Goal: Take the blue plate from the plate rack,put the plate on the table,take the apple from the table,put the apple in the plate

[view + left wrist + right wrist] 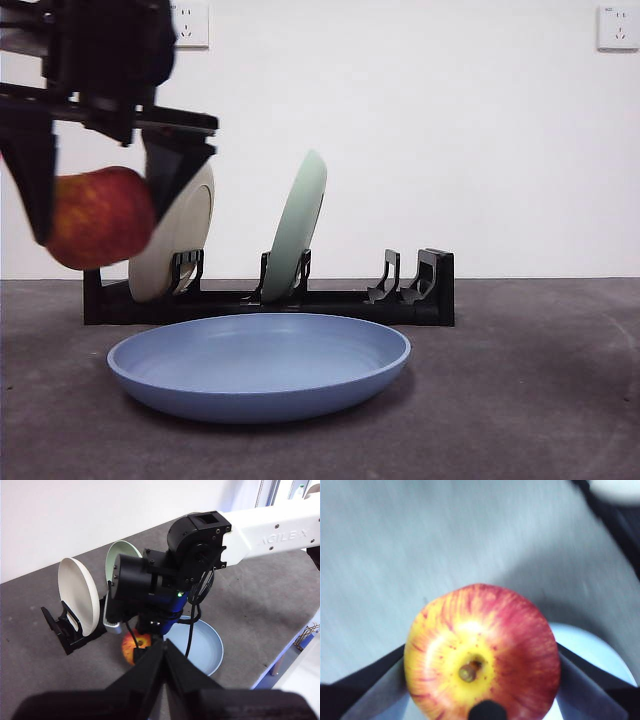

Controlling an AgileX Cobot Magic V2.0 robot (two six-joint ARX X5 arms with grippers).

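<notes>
The right end effector (95,215) holds the apple (98,217) between its two jaws, clear of the desk (540,400), at the left of the front view. The blue plate (260,365) lies flat on the desk in front of the rack (270,300), its centre to the right of and below the apple as the front view shows it. The right wrist view shows the apple (482,652) gripped at its sides, stem dimple toward the camera, with a pale blue arc of the plate (592,650) at one side, so the apple appears to hang near the plate's rim, not over its middle. Judged from this, the coming move is a sideways carry toward the plate's centre, then a descent and release. The plate is round, so no approach direction is favoured. The left end effector (164,655), jaws closed on nothing, waits well apart; the right arm is the nearer. A cream plate (172,235) and a green plate (297,225) stand in the rack just behind the carry path and could be clipped.
</notes>
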